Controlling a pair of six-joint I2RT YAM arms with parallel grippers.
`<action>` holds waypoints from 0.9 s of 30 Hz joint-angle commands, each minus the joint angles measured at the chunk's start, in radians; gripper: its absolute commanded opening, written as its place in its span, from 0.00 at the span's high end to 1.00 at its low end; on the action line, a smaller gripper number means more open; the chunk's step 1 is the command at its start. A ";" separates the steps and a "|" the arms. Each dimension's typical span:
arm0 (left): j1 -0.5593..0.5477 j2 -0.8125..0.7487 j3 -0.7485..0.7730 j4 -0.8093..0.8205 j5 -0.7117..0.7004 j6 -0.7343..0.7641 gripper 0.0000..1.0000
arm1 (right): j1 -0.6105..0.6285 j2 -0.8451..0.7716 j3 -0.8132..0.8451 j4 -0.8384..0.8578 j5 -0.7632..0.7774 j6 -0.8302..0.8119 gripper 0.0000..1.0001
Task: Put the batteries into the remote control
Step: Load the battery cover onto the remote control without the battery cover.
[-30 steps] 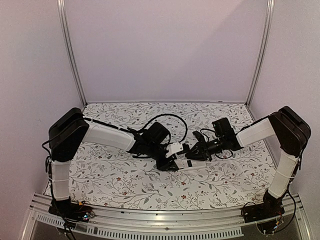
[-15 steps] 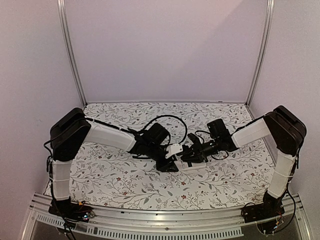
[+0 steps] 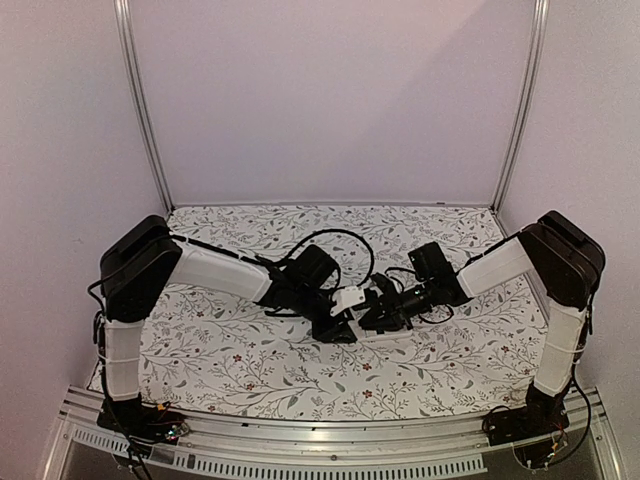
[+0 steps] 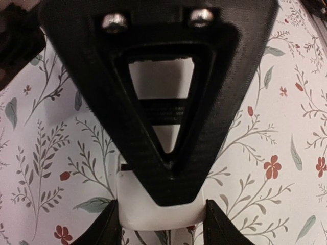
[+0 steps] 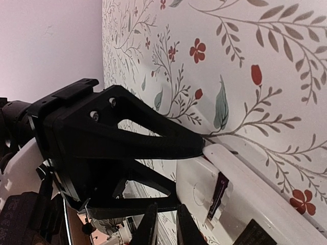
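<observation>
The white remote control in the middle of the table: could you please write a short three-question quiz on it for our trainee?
1. True or false: the flat white plastic remote control lies free on the floral-patterned table surface, touched by no gripper.
2. Which gripper clamps its end? A) the left gripper B) the right gripper C) neither
3. Fill in: in the top view, the two grippers meet near the ____ of the table surface.
Key: 1 false; 2 A; 3 middle.
</observation>
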 commanded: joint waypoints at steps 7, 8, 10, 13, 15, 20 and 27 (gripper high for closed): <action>0.020 0.057 0.065 -0.065 0.053 0.061 0.53 | 0.005 0.033 0.033 -0.100 0.024 -0.063 0.87; 0.020 0.059 0.067 -0.068 0.054 0.061 0.53 | 0.005 0.033 0.035 -0.107 0.026 -0.071 0.88; 0.019 0.060 0.067 -0.068 0.054 0.068 0.53 | 0.004 0.033 0.040 -0.128 0.036 -0.080 0.88; 0.019 0.061 0.068 -0.076 0.053 0.077 0.53 | 0.004 0.033 0.054 -0.168 0.054 -0.104 0.88; 0.019 0.064 0.073 -0.084 0.045 0.074 0.53 | 0.005 0.033 0.066 -0.204 0.066 -0.130 0.88; 0.019 0.061 0.076 -0.089 0.034 0.078 0.50 | 0.005 0.038 0.084 -0.287 0.103 -0.186 0.87; 0.017 0.062 0.090 -0.102 0.031 0.086 0.51 | 0.004 0.017 0.103 -0.370 0.132 -0.240 0.87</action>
